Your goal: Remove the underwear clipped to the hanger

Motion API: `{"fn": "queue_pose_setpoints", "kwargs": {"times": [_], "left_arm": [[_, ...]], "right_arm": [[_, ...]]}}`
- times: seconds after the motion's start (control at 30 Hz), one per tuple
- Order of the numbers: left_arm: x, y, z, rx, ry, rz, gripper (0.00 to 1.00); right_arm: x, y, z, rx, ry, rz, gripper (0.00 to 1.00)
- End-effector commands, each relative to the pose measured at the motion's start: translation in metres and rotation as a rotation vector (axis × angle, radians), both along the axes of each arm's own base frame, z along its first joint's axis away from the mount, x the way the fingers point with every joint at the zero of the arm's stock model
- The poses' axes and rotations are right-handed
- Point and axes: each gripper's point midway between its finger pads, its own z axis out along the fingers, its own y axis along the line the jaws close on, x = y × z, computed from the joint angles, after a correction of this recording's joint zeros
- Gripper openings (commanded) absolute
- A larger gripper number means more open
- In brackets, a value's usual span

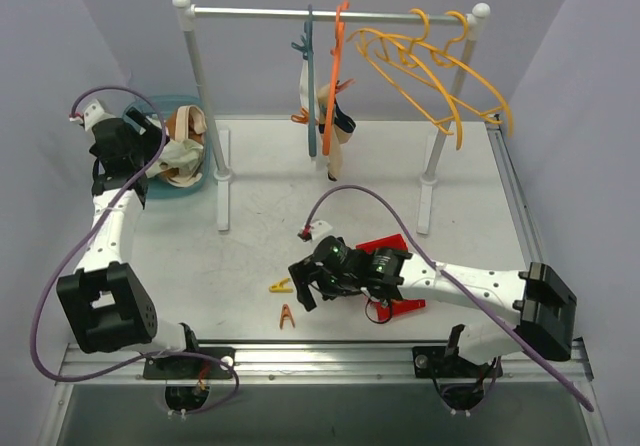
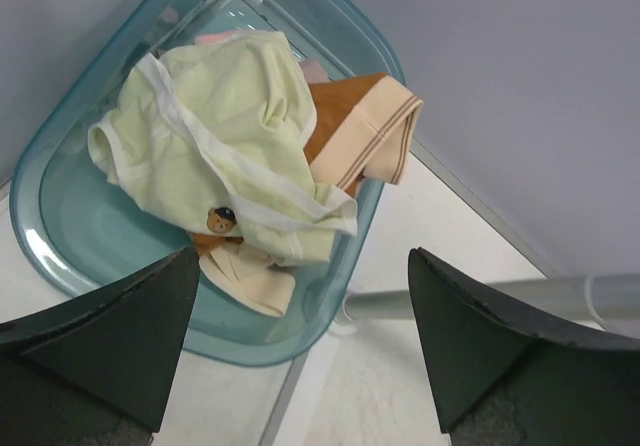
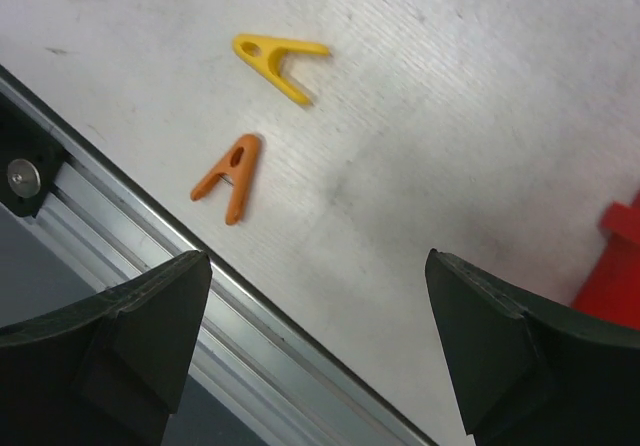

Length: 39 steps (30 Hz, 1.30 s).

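Left tool point(image 2: 302, 266) hovers w/ jaws wide apart, gripping nothing, above the teal tub point(image 2: 70, 221), where we see pale yellowish underwear point(image 2: 225, 131) heaped on brown & cream pairs. Right tool point(image 3: 318, 261) is likewise wide open & empty, low over the worktop point(image 3: 450, 116) nr a yellow clothespin point(image 3: 280, 61) & an orange clothespin point(image 3: 228, 174). A hung brief point(image 1: 335, 131) dangles from the rack's orange hanger point(image 1: 338, 51).

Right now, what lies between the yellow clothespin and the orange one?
Nothing but bare table separates the yellow clothespin from the orange clothespin; the right wrist view shows it.
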Motion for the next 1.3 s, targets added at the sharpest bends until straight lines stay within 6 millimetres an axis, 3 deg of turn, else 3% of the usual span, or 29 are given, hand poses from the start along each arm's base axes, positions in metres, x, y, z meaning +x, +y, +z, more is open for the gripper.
{"fn": "queue_pose_setpoints", "kwargs": {"times": [0.0,0.03,0.07,0.13,0.17,0.2,0.23,0.27,0.3,0.47,0.63,0.8,1.03,1.13,1.23,1.27], "left_arm": [[-0.035,-0.018,0.051,-0.035,-0.084,0.001,0.94],[-0.042,-0.026,0.053,-0.052,-0.084,-0.024,0.94],[-0.057,-0.034,0.064,-0.061,-0.105,-0.047,0.94],[-0.075,-0.051,0.059,-0.089,-0.09,-0.109,0.94],[-0.09,-0.06,0.071,-0.093,-0.117,-0.147,0.94],[-0.099,-0.067,0.067,-0.098,-0.1,-0.175,0.94],[-0.108,-0.073,0.057,-0.107,-0.083,-0.195,0.94],[-0.121,-0.082,0.065,-0.107,-0.11,-0.236,0.94],[-0.129,-0.087,0.06,-0.119,-0.097,-0.252,0.94],[-0.161,-0.103,0.049,-0.132,-0.104,-0.308,0.94],[-0.174,-0.113,0.042,-0.14,-0.093,-0.347,0.94],[-0.184,-0.12,0.045,-0.146,-0.108,-0.376,0.94],[-0.193,-0.122,0.046,-0.138,-0.109,-0.386,0.94],[-0.194,-0.124,0.045,-0.14,-0.104,-0.392,0.94],[-0.194,-0.124,0.044,-0.14,-0.1,-0.394,0.94],[-0.195,-0.124,0.045,-0.14,-0.101,-0.394,0.94]], "right_arm": [[0.007,0.038,0.017,0.037,-0.053,0.146,0.93],[0.005,0.045,0.017,0.04,-0.046,0.187,0.94],[0.005,0.05,0.006,0.004,-0.033,0.211,0.94],[0.011,0.063,0.012,-0.009,-0.064,0.28,0.95],[0.012,0.066,0.008,-0.025,-0.064,0.304,0.95],[0.014,0.067,-0.004,-0.071,-0.056,0.329,0.95],[0.017,0.074,-0.001,-0.081,-0.08,0.371,0.96],[0.019,0.076,-0.004,-0.103,-0.086,0.398,0.96],[0.019,0.073,-0.018,-0.153,-0.067,0.422,0.96],[0.03,0.083,-0.033,-0.244,-0.082,0.508,0.96],[0.034,0.084,-0.053,-0.31,-0.065,0.596,0.95],[0.039,0.095,-0.058,-0.318,-0.057,0.636,0.94],[0.032,0.103,-0.075,-0.31,0.015,0.66,0.9],[0.035,0.102,-0.081,-0.329,0.023,0.633,0.84],[0.035,0.096,-0.082,-0.339,0.033,0.598,0.69],[0.035,0.091,-0.083,-0.348,0.034,0.586,0.59]]}}
